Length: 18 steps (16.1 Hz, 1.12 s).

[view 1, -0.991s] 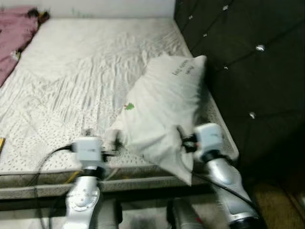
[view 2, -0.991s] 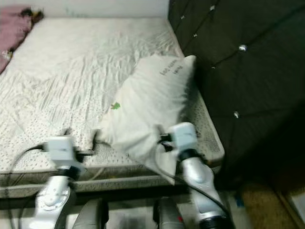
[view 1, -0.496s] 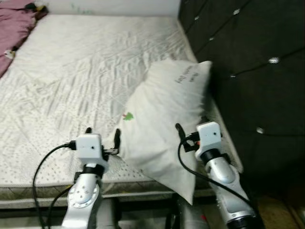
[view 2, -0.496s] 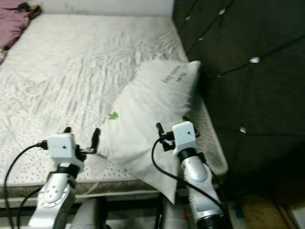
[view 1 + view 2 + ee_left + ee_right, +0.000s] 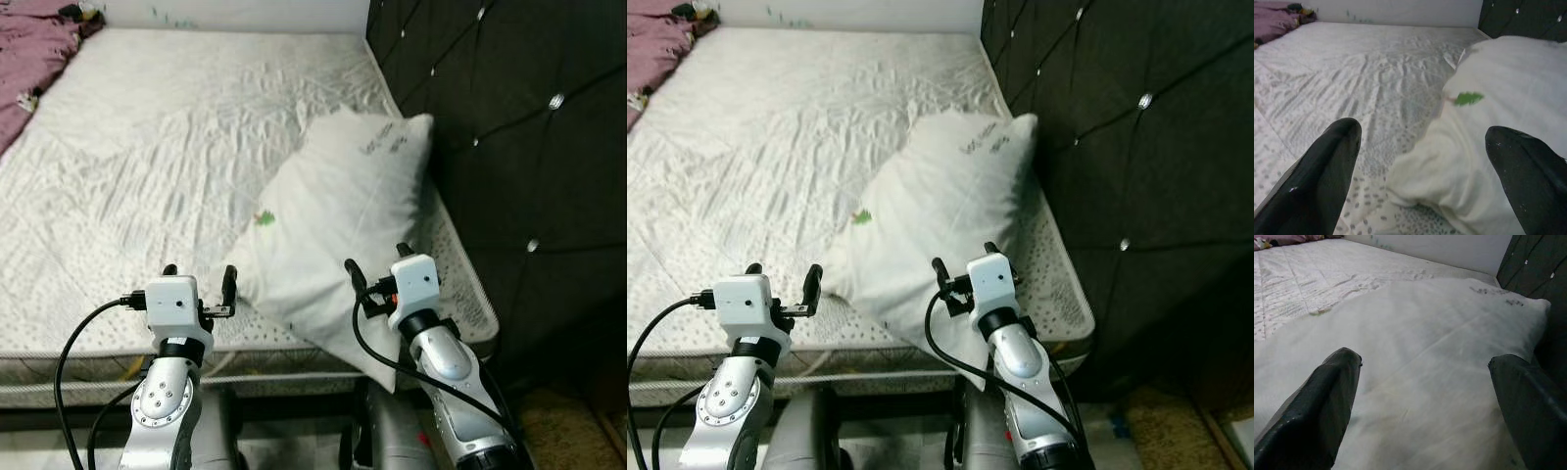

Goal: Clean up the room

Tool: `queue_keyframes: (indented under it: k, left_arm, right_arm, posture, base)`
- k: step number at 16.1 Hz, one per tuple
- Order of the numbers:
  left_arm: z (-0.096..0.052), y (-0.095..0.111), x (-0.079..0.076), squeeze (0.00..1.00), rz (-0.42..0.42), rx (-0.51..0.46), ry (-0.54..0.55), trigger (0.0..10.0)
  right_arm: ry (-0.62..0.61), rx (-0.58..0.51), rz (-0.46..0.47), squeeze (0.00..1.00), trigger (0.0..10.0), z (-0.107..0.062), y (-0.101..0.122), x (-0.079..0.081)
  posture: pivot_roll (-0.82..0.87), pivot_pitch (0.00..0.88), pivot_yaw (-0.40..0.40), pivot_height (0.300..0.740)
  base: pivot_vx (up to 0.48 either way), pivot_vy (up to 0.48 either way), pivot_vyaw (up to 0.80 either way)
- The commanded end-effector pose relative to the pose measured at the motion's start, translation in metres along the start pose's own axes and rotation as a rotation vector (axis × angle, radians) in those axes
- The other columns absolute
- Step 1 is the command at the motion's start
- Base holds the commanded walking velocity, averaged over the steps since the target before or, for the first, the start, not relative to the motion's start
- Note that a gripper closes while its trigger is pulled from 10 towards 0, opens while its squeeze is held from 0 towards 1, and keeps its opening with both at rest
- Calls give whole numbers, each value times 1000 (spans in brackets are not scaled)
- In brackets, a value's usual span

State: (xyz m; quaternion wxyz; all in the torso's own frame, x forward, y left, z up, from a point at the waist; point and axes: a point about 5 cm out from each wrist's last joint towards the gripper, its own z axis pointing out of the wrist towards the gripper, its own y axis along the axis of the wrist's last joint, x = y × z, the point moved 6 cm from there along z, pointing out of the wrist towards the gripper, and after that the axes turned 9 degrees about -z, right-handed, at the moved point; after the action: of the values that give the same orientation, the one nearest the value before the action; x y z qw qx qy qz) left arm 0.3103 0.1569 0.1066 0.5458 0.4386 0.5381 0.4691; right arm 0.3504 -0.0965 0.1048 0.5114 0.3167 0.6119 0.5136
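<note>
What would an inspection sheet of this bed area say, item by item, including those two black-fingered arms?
Surface: bare white mattress, wrinkled quilting.
Job's things: white pillow lying at the mattress's right side, against the headboard, one corner hanging over the front edge.
Clutter: pink fabric heaped at the far left corner.
Grippers: left gripper open, near the pillow's left corner; right gripper open over the pillow's lower end.
Cables: black cables looping off both wrists.
Surroundings: dark tufted headboard with studs, on the right.

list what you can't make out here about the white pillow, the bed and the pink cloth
- White pillow: its small dark print, too small to read in the eye views; its near corner hangs past the mattress edge behind the right gripper.
- Pink cloth: cut off by the picture's edge.
- Bed's underside: in shadow.
</note>
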Motion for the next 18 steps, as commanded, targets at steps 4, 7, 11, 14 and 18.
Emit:
queue_keyframes:
  k: [4, 7, 11, 14, 18]
  left_arm:
    - [0, -4, 2, 0, -1, 18, 11, 10000]
    - [0, -4, 2, 0, -1, 19, 11, 10000]
    - [1, -5, 2, 0, 4, 24, 13, 10000]
    - [0, -6, 3, 0, 4, 29, 15, 10000]
    - [-1, -6, 4, 0, 7, 29, 15, 10000]
  right_arm:
    - [-13, -6, 2, 0, 10000, 3, 2, -1]
    - [-9, -5, 3, 0, 10000, 4, 3, -3]
    - [4, 4, -3, 0, 10000, 7, 2, -1]
    - [-36, 18, 19, 0, 10000, 16, 4, -7]
    - [-121, 25, -10, 0, 10000, 24, 7, -26]
  posture:
    - [26, 136, -31, 512]
    - [24, 131, -28, 512]
    - [24, 130, -29, 512]
    - [38, 122, -31, 512]
    - [49, 119, -28, 512]
  base:
    - [0, 0, 0]
    - [0, 0, 0]
    - [0, 0, 0]
    - [0, 0, 0]
    - [0, 0, 0]
